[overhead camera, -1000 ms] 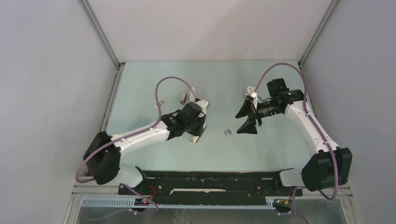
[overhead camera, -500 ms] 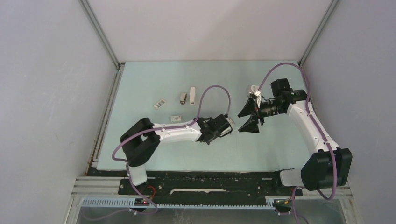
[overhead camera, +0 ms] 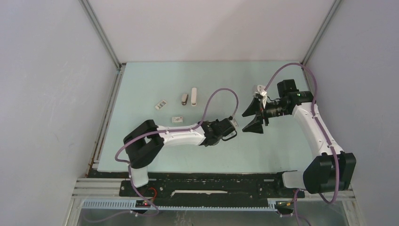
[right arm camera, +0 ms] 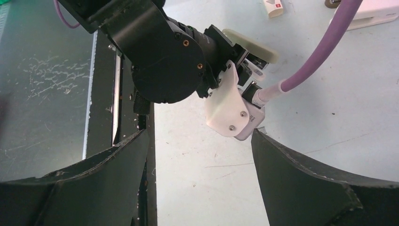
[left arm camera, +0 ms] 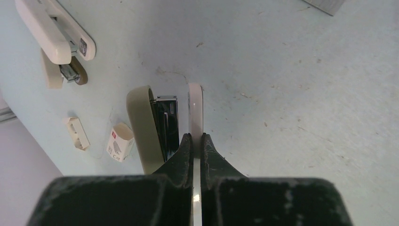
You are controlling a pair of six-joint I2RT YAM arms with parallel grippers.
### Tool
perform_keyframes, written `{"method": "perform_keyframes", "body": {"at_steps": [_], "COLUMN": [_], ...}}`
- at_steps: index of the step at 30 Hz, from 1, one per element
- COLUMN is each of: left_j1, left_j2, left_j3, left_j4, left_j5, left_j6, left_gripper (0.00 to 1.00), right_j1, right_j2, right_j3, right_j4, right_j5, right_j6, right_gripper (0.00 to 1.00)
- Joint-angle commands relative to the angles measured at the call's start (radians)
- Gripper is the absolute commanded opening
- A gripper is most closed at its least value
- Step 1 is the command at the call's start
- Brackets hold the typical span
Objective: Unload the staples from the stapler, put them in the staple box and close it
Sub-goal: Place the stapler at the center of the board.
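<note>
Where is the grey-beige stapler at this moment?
Left wrist view: the stapler is held open in the shut left tool, its white base pinched, beige top splayed left. From above, that is near the table's middle, just left of the open right tool.

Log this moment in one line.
left gripper: shut on stapler base | stapler: hinged open | right gripper: open, facing it

The stapler (left arm camera: pixel 141 123) pinched in the left gripper (left arm camera: pixel 196 137) has a matt beige plastic top, a smooth white plastic base and a bright, mirror-like metal channel between them. The gripper's fingers (left arm camera: pixel 179 157) are matt black, dusted with pale scuffs. Ahead of them, the table (left arm camera: pixel 301 84) is matt pale green, flecked and scratched.
</note>
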Motion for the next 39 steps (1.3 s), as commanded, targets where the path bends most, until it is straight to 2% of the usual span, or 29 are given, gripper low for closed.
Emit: {"method": "perform_keyframes", "body": {"at_steps": [1, 17, 22, 31, 39], "left_j1": [-0.004, -0.067, -0.087, -0.116, -0.131], "left_j2": [0.031, 0.105, 0.125, 0.077, -0.053], "left_j3": [0.026, -0.048, -0.055, -0.06, -0.095], "left_j4": [0.045, 0.184, 0.19, 0.17, 0.161], "left_j5": [-0.101, -0.227, -0.264, -0.226, -0.204], "left_j6": [0.011, -0.054, -0.074, -0.129, -0.207], "left_gripper": [0.0, 0.02, 0.15, 0.38, 0.5], "right_j1": [-0.014, -0.021, -0.021, -0.022, -0.022], "right_j2": [-0.04, -0.039, -0.038, -0.038, -0.032], "right_j3": [-0.001, -0.003, -0.002, -0.002, -0.001], "right_j4": [-0.027, -0.033, -0.033, -0.034, -0.039], "right_j5": [-0.044, -0.048, -0.049, -0.048, -0.048], "right_j6": [-0.034, -0.041, -0.04, -0.041, -0.048], "right_gripper": [0.9, 0.9, 0.9, 0.9, 0.9]}}
